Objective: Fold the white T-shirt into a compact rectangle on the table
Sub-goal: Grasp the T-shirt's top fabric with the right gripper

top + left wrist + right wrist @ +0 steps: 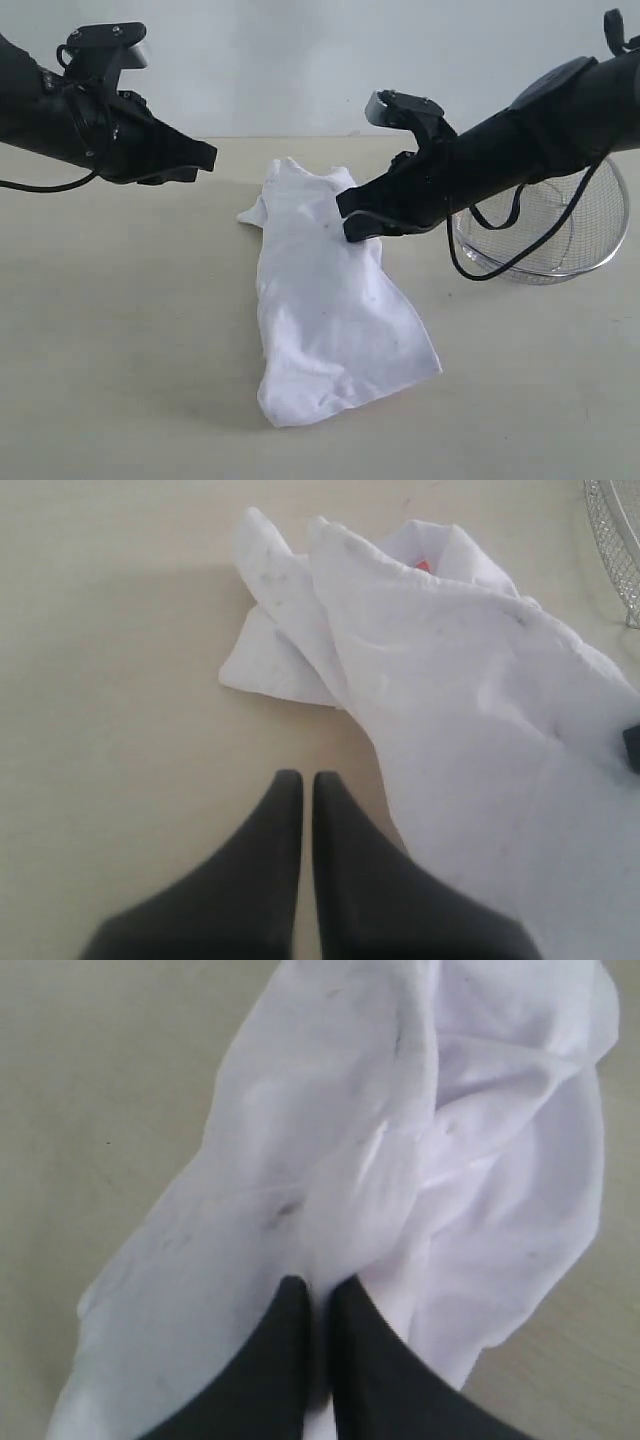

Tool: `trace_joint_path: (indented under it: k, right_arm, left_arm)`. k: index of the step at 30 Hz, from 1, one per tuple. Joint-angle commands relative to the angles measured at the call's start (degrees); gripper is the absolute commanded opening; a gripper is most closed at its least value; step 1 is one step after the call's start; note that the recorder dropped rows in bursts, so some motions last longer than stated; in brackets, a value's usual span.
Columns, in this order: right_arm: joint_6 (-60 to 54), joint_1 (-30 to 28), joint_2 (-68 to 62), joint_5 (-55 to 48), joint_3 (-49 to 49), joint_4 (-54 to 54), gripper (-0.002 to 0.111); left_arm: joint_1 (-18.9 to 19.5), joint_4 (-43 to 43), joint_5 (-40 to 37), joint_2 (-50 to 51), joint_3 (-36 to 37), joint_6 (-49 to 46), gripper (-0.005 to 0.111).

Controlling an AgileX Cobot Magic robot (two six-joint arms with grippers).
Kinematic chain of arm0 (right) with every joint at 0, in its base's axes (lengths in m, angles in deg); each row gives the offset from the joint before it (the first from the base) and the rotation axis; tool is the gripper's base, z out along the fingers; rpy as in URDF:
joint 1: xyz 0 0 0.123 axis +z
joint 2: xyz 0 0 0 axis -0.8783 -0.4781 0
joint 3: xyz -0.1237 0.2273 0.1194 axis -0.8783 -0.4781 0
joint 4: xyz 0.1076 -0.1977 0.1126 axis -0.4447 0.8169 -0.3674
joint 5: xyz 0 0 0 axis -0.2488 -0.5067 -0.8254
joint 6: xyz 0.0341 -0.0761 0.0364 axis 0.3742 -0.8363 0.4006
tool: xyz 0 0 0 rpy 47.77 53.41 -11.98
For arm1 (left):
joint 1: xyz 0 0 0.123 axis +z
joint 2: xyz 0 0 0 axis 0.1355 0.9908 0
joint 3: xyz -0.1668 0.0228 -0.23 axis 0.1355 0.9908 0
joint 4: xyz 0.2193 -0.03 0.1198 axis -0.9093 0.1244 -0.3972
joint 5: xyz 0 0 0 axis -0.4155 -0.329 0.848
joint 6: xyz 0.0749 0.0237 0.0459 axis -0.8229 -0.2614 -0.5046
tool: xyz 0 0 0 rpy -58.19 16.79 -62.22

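The bench [120, 350] takes up most of what I see, pale and bare around the work. The T-shirt [320, 320] lies in the middle of it as one long rumpled strip, its collar end away from the camera and the wider end toward it. It is doubled over on itself, nowhere near a rectangle. The wire basket [560, 240] sits off to my right, clear of the cloth and partly behind the right arm.

My right tool [318, 1295] is closed tight on a ridge of the shirt at its right edge near the collar end, with white cloth pinched between the tips. My left tool [300, 785] is closed on nothing and hangs over bare bench just beside the shirt's left edge. The orange neck tag [423, 567] peeks out at the collar.

I judge this as a repeat grab, before any fold. Next I would open the left tool, take the opposite edge, then draw the cloth out flat without lifting it into a bundle
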Motion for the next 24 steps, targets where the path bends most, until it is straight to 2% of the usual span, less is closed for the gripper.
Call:
trace_joint_path:
  k: [1, 7, 17, 22, 24]
  right_arm:
    - [-0.86, 0.2, 0.1, -4.63, 1.68, 0.16, 0.0]
    - [-0.89, 6.26, 1.61, -9.95, 9.64, 0.16, 0.0]
    - [-0.99, 26.24, -3.13, -6.4, 19.26, 1.26, 0.0]
    - [-0.99, 33.79, -8.17, -1.26, 21.51, 1.14, 0.0]
    - [-0.61, 34.57, -9.52, -3.1, 21.51, 1.14, 0.0]
  left_arm:
    - [0.25, -0.67, -0.62, -1.69, -0.29, 0.51, 0.005]
    - [3.29, -2.31, -5.43, -8.22, -0.29, 0.51, 0.005]
    - [10.97, -11.56, -16.25, -22.07, -0.29, 7.34, 0.005]
    - [11.46, -19.39, -23.56, -24.97, -0.07, 13.34, 0.005]
    - [11.46, -20.27, -25.69, -24.97, -0.07, 14.44, 0.005]
